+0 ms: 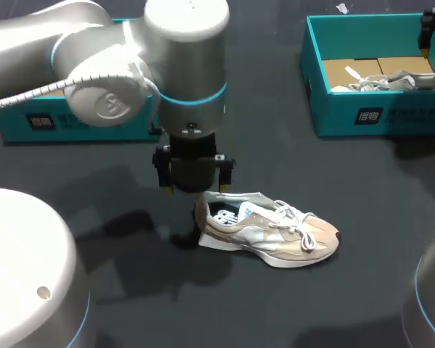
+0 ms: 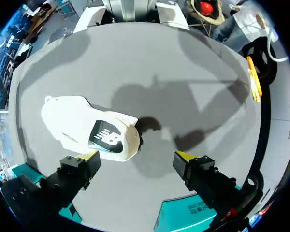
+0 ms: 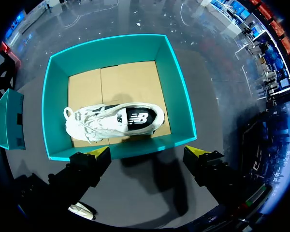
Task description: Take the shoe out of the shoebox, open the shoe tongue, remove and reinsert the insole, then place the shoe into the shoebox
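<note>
Teal shoebox (image 1: 380, 116), white shoe (image 1: 391, 78) inside; beige shoe (image 1: 275, 233) apart.

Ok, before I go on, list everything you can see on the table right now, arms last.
shoe on table: one, beige and white, lying mid-table outside the boxes, laces loose.
shoe in box: one, white, lying on the shoebox's cardboard floor.
shoebox: one, teal, open, far right of the table.
second box: one, teal, far left, mostly hidden behind the left arm.
table: one, dark grey.
left arm: one, silver, jaws open above the heel of the shoe on table.
right arm: one, silver, jaws open above the shoebox's near wall.
</note>
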